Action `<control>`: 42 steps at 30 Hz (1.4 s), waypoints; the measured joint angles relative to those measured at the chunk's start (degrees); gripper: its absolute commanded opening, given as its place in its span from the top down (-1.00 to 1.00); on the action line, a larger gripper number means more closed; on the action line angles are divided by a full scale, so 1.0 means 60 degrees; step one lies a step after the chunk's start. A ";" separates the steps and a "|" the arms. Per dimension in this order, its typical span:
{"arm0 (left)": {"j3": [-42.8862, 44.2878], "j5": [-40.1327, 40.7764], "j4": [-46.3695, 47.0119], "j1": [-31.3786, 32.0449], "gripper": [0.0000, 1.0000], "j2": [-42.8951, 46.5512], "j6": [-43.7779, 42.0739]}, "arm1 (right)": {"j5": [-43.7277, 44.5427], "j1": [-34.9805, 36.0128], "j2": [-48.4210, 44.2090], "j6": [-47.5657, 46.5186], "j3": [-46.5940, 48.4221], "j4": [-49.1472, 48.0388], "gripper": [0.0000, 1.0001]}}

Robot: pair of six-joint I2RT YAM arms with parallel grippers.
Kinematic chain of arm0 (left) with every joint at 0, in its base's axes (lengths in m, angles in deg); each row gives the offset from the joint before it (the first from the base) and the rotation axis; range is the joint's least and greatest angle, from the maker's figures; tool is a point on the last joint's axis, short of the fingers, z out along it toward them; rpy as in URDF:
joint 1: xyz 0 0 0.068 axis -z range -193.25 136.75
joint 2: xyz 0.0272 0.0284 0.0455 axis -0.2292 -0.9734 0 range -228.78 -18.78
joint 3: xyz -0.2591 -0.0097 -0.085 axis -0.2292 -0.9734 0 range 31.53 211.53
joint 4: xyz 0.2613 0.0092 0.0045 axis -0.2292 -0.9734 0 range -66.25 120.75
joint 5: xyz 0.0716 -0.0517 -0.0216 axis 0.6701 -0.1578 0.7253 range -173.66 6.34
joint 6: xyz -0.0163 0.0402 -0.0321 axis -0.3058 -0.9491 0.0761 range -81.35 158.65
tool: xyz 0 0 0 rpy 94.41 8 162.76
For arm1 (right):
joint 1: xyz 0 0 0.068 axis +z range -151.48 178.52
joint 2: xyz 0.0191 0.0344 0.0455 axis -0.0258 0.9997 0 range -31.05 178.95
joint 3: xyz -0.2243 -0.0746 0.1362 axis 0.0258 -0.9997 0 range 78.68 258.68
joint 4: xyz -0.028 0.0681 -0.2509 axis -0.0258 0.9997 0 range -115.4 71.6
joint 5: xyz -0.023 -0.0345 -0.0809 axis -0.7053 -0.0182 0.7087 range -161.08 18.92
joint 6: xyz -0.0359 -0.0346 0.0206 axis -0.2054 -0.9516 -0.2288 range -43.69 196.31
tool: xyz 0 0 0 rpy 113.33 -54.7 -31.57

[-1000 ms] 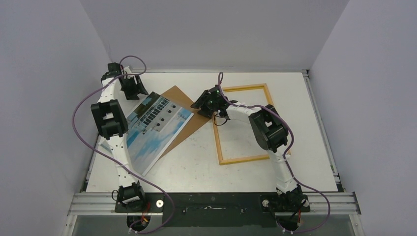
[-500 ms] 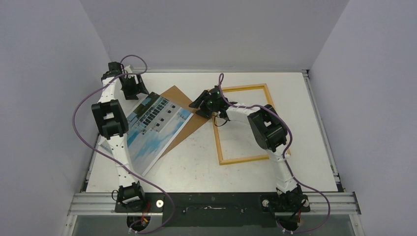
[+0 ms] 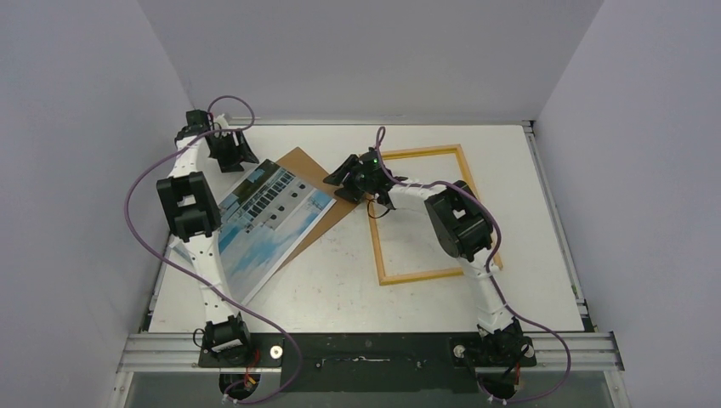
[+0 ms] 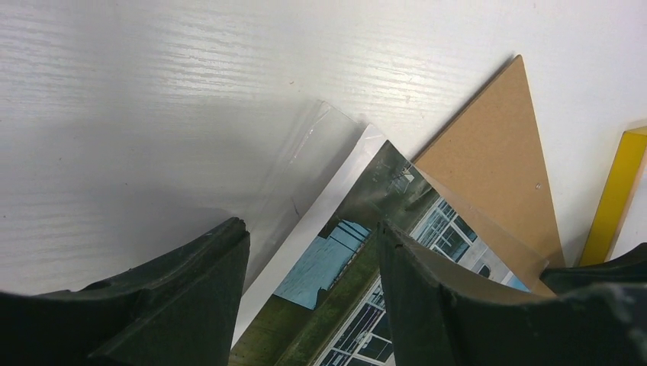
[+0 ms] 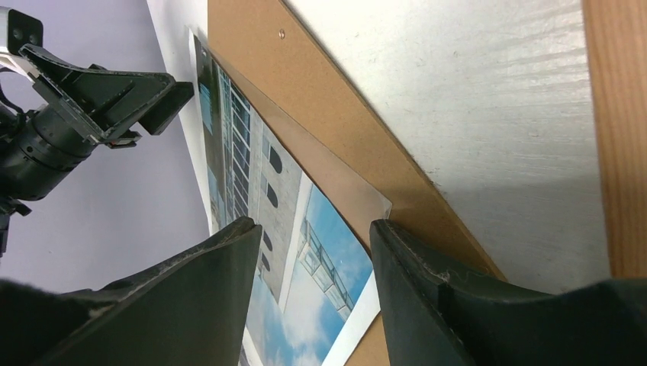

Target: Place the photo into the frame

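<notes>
Wood-coloured frame (image 3: 422,276) sits empty, right of centre. Photo (image 3: 263,225) lies left on brown board (image 3: 299,163), not inserted. Left gripper (image 4: 309,229) and right gripper (image 5: 314,227) both gape, holding nothing.

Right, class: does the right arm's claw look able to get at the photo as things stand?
Probably yes: the right claw stands open over the photo's corner, though a clear sheet seems to overlap it.

The right gripper (image 3: 342,180) shifts a little left and farther from the bases, over the brown board (image 3: 299,164). The left gripper (image 3: 241,160) edges slightly toward the photo (image 3: 263,223).
</notes>
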 measured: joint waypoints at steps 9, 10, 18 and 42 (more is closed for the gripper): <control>-0.0419 -0.0233 0.0605 -0.0127 -0.12 0.0146 0.0211 | -0.0076 -0.0018 0.0106 0.0288 -0.0215 -0.0805 -0.13; -0.0452 -0.0251 0.0659 -0.0131 -0.12 0.0149 0.0244 | -0.0080 -0.0018 0.0102 0.0313 -0.0280 -0.0943 -0.13; -0.0601 -0.0404 0.0892 -0.0135 -0.11 0.0237 0.0324 | -0.0055 -0.0047 -0.0026 0.0470 -0.0834 -0.1770 -0.12; -0.1351 0.0306 0.0262 0.0725 -0.40 0.1581 0.0455 | 0.0623 -0.0219 -0.1887 -0.0561 -0.1974 -0.0379 -0.15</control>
